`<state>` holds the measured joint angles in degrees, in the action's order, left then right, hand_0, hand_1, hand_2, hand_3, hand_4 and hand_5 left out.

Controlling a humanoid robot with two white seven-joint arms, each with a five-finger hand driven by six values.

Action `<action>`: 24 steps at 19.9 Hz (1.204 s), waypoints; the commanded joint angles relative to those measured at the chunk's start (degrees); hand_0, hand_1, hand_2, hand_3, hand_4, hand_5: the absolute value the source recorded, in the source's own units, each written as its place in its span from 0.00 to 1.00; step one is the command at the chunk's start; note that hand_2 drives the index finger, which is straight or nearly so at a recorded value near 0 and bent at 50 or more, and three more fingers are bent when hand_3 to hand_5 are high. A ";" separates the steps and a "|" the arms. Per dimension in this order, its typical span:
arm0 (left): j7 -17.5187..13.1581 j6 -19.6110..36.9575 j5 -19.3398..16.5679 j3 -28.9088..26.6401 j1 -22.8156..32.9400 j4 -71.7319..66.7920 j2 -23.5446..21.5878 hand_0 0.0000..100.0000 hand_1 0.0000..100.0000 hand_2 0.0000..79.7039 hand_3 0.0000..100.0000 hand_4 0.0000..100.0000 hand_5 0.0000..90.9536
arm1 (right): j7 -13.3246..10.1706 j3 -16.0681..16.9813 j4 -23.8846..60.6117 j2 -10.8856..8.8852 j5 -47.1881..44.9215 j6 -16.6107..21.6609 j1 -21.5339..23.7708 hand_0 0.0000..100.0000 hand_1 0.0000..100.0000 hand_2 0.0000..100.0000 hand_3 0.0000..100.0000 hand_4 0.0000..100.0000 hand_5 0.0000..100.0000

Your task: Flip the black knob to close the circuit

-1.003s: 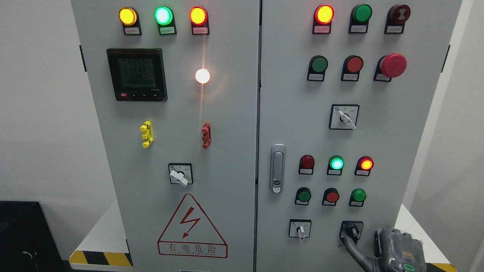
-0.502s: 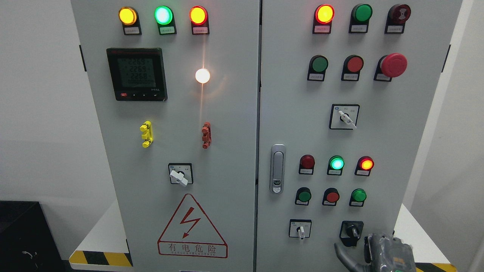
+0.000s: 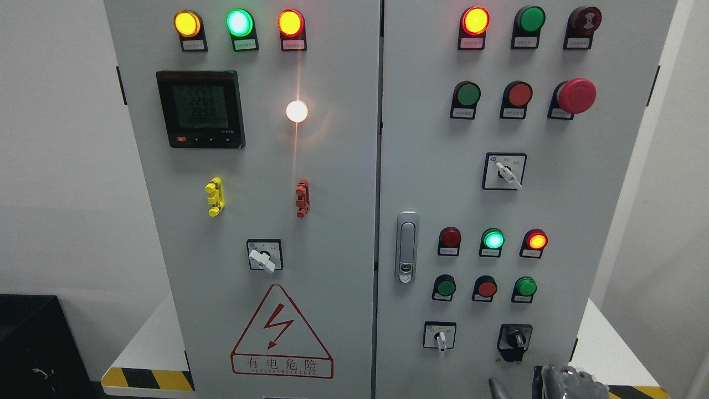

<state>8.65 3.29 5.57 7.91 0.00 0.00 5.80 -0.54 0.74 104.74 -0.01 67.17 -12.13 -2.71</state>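
Judging the black knob [image 3: 515, 338] stiff, I'd pinch its small ridge (slippery plastic); my right robot hand [image 3: 565, 382] below it — fingers' state I cannot tell.

Black knob [image 3: 515, 339] unobstructed; white selector [image 3: 440, 338] nearby left.

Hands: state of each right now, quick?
Left hand: not in view.
Right hand: only its top shows at the bottom edge, below the black knob; holding nothing visible, fingers can't be told.
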 commanded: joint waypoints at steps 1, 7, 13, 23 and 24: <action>-0.04 -0.04 0.05 0.00 1.32 1.76 0.00 0.12 0.56 0.00 0.00 0.00 0.00 | -2.08 -0.40 7.40 2.46 -12.21 1.92 5.86 0.00 0.08 0.64 0.92 0.83 0.77; -0.04 -0.04 0.05 0.00 1.23 1.76 0.00 0.12 0.56 0.00 0.00 0.00 0.00 | -2.80 2.95 7.32 6.87 -29.52 11.60 12.02 0.00 0.10 0.35 0.54 0.53 0.49; -0.04 -0.04 0.05 0.00 1.32 1.76 0.00 0.12 0.56 0.00 0.00 0.00 0.00 | -2.88 2.77 7.32 6.95 -50.09 11.86 12.81 0.00 0.06 0.18 0.33 0.33 0.26; -0.04 -0.04 0.05 0.00 1.32 1.76 0.00 0.12 0.56 0.00 0.00 0.00 0.00 | -1.48 2.60 6.88 6.96 -62.85 15.81 13.78 0.00 0.03 0.08 0.16 0.15 0.06; -0.04 -0.04 0.05 0.00 1.32 1.76 0.00 0.12 0.56 0.00 0.00 0.00 0.00 | -0.96 2.60 6.88 6.96 -63.56 15.91 13.95 0.00 0.03 0.07 0.15 0.13 0.05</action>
<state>8.65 3.29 5.61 7.91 0.00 0.00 5.79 -2.51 3.05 110.99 5.98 10.23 3.08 10.34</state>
